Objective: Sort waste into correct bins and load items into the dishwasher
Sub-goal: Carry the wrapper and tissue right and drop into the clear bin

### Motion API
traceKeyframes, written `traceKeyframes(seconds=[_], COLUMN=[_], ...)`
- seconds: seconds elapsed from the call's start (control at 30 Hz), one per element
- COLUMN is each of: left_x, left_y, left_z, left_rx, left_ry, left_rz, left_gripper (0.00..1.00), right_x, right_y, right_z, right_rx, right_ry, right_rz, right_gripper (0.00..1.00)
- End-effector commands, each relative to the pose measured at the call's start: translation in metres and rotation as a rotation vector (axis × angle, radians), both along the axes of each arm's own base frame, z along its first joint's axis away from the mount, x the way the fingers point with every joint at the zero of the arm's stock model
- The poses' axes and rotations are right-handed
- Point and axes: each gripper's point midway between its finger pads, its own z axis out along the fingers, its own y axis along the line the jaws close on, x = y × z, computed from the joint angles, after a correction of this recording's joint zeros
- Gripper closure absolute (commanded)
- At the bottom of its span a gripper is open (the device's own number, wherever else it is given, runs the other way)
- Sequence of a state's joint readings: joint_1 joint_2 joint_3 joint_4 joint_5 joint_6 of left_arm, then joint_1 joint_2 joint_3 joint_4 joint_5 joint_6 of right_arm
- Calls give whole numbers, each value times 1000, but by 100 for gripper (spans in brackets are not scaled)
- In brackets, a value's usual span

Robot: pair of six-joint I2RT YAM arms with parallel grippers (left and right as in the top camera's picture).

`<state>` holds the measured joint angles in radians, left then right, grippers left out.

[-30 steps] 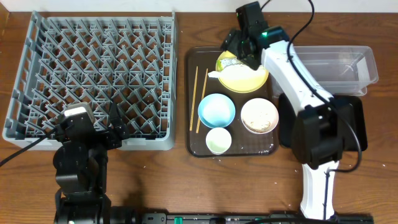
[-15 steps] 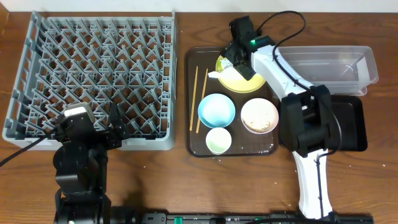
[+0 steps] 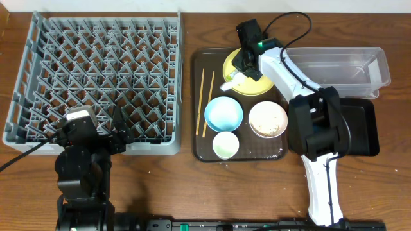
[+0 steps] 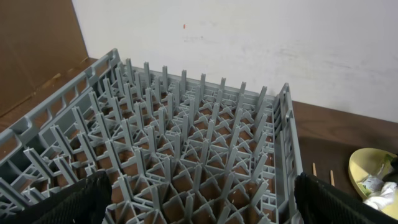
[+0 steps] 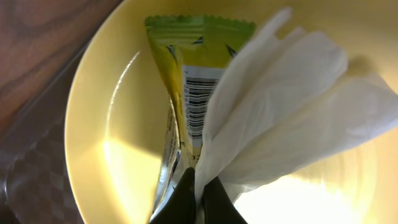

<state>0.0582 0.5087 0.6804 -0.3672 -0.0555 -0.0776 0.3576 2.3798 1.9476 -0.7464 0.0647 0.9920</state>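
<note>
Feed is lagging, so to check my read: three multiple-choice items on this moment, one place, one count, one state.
1. Where do the chopsticks lie? A) in the white bowl B) in the clear tub C) on the brown tray, left of the blue bowl
2. How many items stand in the dish rack? A) none B) two C) four
3. What state is the right gripper in? A) open over the green cup B) shut on the napkin over the yellow plate C) shut on a chopstick
Answers: C, both sticks lie along the tray's left side; A, only bare pegs show; B, the wrist view shows its fingertips pinched on white paper.
</note>
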Motion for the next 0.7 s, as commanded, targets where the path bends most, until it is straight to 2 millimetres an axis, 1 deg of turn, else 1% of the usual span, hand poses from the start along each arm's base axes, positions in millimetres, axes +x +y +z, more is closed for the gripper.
traceKeyframes(seconds=[0.0, 0.03, 0.1, 0.2, 0.33, 0.4, 0.43, 0.47, 0.53, 0.57, 0.63, 0.67], left_x=[-1, -1, -1, -1, -1, -1, -1, -1, -1, -1, -1, -1], left_y=[3, 3, 3, 3, 3, 3, 3, 3, 3, 3, 3, 3], left_z=[12, 12, 12, 12, 12, 12, 12, 12, 12, 12, 12, 12], left_rx=[9, 9, 9, 9, 9, 9, 9, 9, 9, 9, 9, 9], left_ry=[-24, -24, -24, -24, -24, -24, -24, -24, -24, -24, -24, -24], left_rz=[11, 11, 11, 11, 11, 11, 11, 11, 11, 11, 11, 11], left_gripper=[5, 5, 5, 5, 5, 5, 5, 5, 5, 5, 5, 5], right_x=[4, 5, 10, 12, 2, -6, -11, -16, -24, -28, -34, -37], right_y=[14, 17, 20, 14, -11, -27, -39, -50, -76, -89, -115, -127], right_z=[14, 22, 50, 102, 177, 207, 221, 232, 248, 252, 252, 249], right_rx=[5, 19, 54, 81, 75, 64, 53, 41, 11, -4, -27, -36], right_ry=[-34, -46, -96, -178, -284, -322, -337, -349, -355, -351, -322, -300], right_rz=[126, 157, 232, 283, 284, 260, 239, 217, 160, 126, 39, -5], right_gripper=[99, 99, 99, 99, 99, 99, 99, 99, 99, 99, 99, 99])
